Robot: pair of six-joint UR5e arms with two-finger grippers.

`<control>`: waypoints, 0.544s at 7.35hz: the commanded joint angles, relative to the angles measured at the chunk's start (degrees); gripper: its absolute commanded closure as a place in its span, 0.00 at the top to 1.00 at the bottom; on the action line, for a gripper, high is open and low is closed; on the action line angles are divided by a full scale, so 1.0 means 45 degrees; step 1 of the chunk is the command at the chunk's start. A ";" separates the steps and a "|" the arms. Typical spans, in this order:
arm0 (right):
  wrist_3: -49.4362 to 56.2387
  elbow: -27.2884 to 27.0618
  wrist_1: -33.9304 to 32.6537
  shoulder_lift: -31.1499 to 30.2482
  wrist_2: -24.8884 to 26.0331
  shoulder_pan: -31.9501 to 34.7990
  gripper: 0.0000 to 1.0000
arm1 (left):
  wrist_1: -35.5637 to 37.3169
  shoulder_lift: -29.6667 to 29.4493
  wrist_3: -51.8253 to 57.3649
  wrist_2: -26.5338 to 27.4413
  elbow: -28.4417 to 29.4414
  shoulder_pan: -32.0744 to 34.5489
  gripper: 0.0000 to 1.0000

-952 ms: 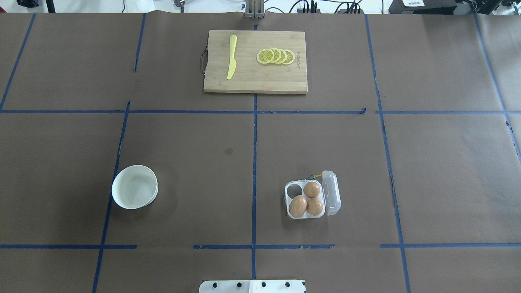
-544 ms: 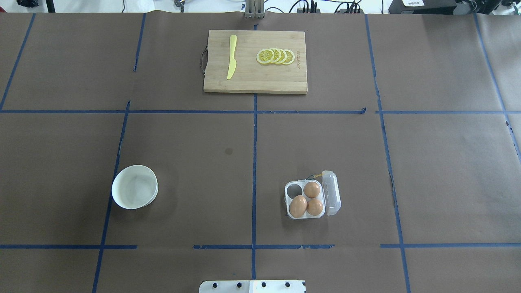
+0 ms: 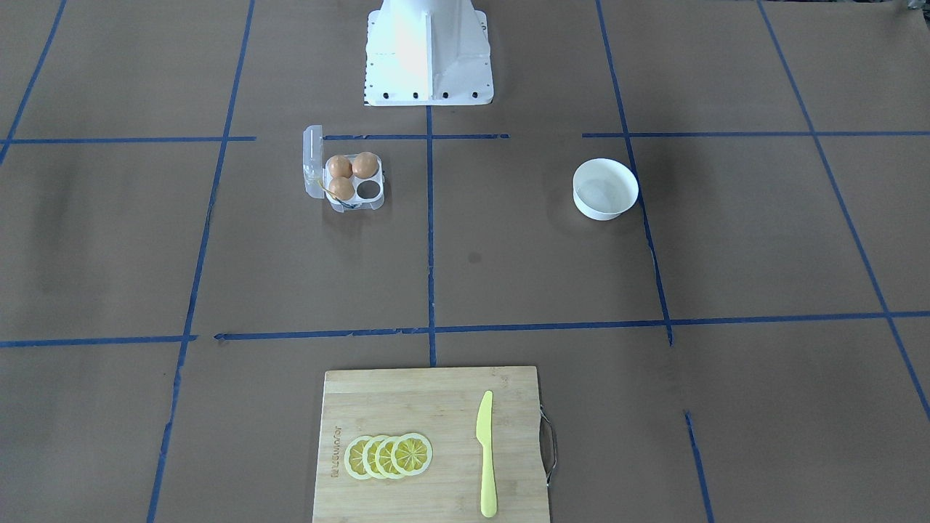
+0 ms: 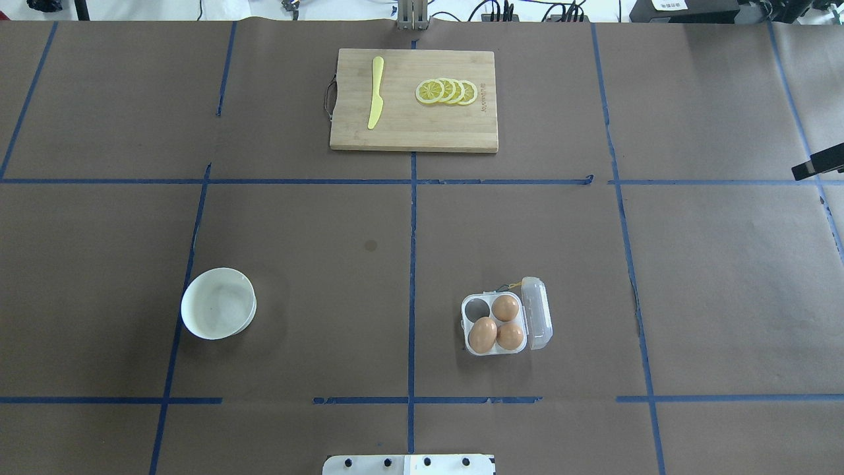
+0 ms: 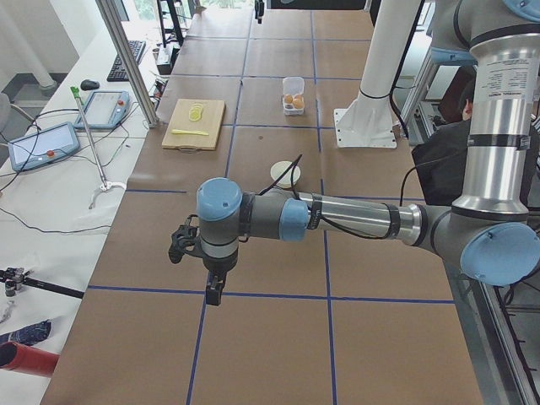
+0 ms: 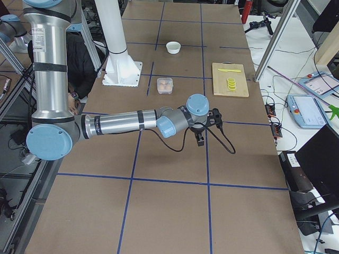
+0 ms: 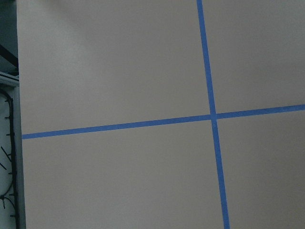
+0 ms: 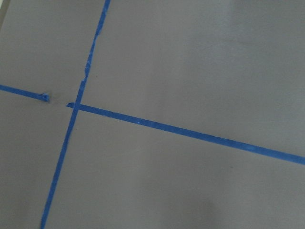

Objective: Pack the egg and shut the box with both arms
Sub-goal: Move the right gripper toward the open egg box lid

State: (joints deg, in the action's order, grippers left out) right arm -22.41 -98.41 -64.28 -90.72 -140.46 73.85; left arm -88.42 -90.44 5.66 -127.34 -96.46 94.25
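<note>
The clear egg box (image 4: 535, 313) stands open on the table, right of centre near the robot, its lid (image 3: 314, 163) lying back. Three brown eggs (image 4: 506, 307) (image 4: 482, 334) (image 4: 510, 336) fill three cells; one cell (image 4: 477, 308) is empty. I cannot tell which egg is the task's. My left gripper (image 5: 213, 291) hangs over bare table far from the box, past the bowl. My right gripper (image 6: 200, 140) hangs over bare table at the other end. I cannot tell whether either is open or shut. Both wrist views show mostly paper and blue tape.
An empty white bowl (image 4: 218, 303) stands left of centre. A wooden cutting board (image 4: 413, 135) at the far side carries a yellow knife (image 4: 376, 92) and lemon slices (image 4: 446, 91). The white pedestal base (image 3: 427, 51) stands at the near edge. A black part (image 4: 817, 161) pokes in at the right edge.
A black part has come into the overhead view at its right edge. The box, eggs and bowl have not moved.
</note>
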 commanded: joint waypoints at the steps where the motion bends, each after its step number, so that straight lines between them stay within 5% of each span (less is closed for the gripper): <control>1: -0.2340 -0.0046 0.1433 0.0003 0.0314 -0.1814 0.14 | -0.0077 -0.0057 -0.0008 -0.0022 0.0030 -0.0027 1.00; 4: -0.6183 -0.1542 0.2216 -0.0173 0.0991 -0.4290 0.08 | -0.0097 -0.0077 -0.0008 -0.0489 -0.0048 -0.0027 1.00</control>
State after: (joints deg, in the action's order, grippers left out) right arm -43.18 -102.06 -54.93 -91.44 -138.24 60.01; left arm -88.82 -90.76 5.62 -128.52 -96.59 94.13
